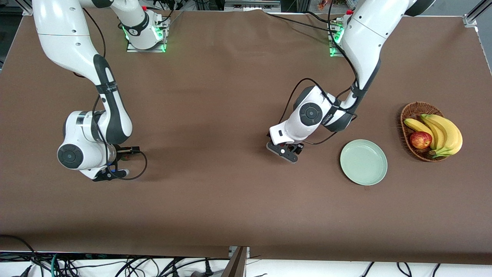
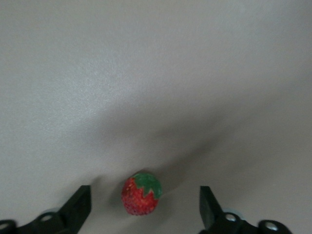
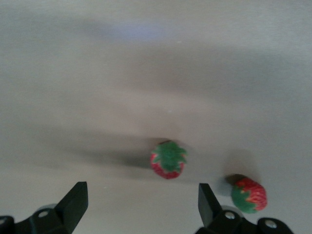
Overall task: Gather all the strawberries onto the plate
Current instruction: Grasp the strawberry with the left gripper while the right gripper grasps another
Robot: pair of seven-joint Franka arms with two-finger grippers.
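**Both arms down over berries, plate still bare**

The left gripper (image 1: 287, 153) hangs low over the brown tabletop (image 1: 215, 96), beside the pale green plate (image 1: 363, 162) toward the left arm's end. In its wrist view the two dark fingers (image 2: 80, 204) stand wide apart with one strawberry (image 2: 141, 194) lying on the cloth between them, touched by neither, so nothing is held yet.

The right gripper (image 1: 111, 174) is low too, well apart from the plate, at the right arm's end of the tabletop. Its fingers (image 3: 75, 201) are likewise spread wide and empty. A second strawberry (image 3: 168, 159) lies ahead of the gap between them, green cap up, and a third strawberry (image 3: 249, 195) sits near it, close by one fingertip. (None of the three berries shows in the front view; the arms cover them.)

The plate holds nothing, so I would say the task is at its very first pick. The left arm looks the readier: it needs to sink a touch further and close squarely on the berry, which is small, round and may roll away. The right arm has the long carry.

A wicker basket (image 1: 411, 115) with bananas (image 1: 442, 132) and an apple (image 1: 420, 140) stands next to the plate and is no part of this.
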